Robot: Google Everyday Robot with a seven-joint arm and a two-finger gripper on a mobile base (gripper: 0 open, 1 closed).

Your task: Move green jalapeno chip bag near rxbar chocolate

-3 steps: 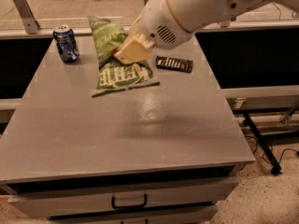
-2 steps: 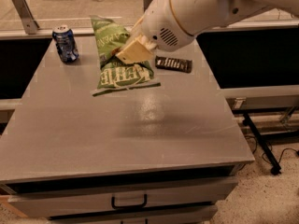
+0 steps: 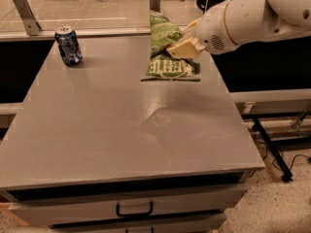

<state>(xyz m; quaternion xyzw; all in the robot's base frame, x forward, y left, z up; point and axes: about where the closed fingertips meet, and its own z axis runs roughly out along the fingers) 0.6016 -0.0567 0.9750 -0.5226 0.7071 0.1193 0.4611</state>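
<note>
Above the far right of the tabletop [image 3: 121, 130], the gripper [image 3: 184, 47] pinches the bag [image 3: 167, 68] at mid-length. The bag's long axis runs far to near, lettered end nearest. The bag seems to cover most of the bar [image 3: 197, 68]. The bag is being carried in the air, not dragged.
</note>
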